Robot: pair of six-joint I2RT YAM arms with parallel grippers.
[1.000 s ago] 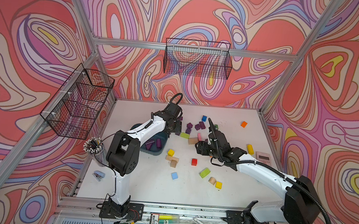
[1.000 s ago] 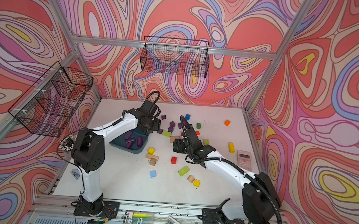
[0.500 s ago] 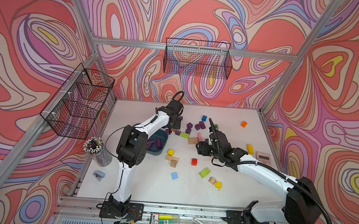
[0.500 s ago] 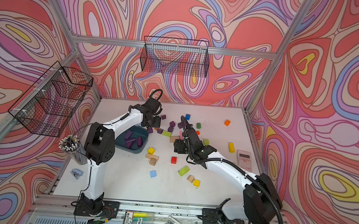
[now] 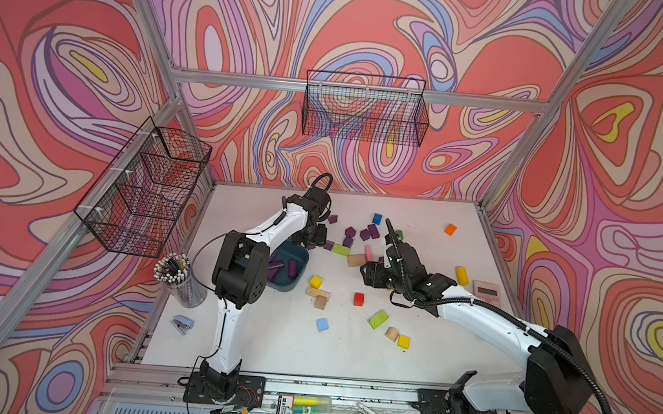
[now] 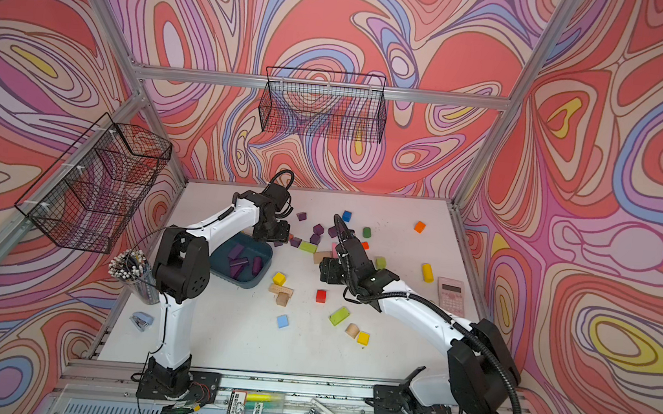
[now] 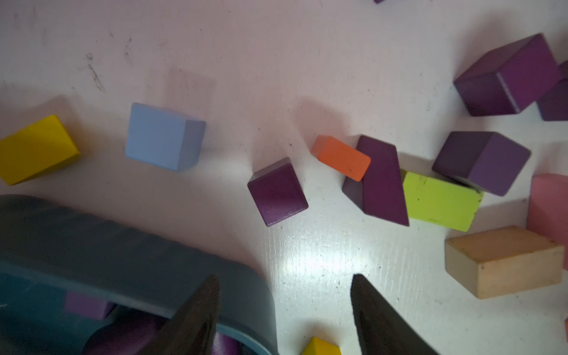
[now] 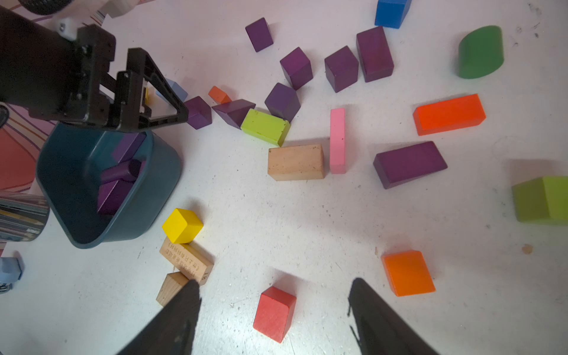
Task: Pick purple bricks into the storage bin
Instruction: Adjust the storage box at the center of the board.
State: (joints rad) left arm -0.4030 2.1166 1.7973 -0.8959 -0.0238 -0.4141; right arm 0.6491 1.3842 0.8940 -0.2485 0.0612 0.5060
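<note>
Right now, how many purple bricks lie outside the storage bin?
8 purple bricks: a cube and wedge by the storage bin, five clustered towards the blue cube, a large wedge near the pink slab. More may be hidden.

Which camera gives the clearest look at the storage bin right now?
The right wrist view: the storage bin appears large, with purple bricks inside, though the left gripper overlaps its rim. Both top views show it small, partly behind the left arm. The left wrist view catches only one corner.

The storage bin (image 7: 123,246) is cut off at the edge; purple bricks (image 7: 87,304) inside look blurred.
</note>
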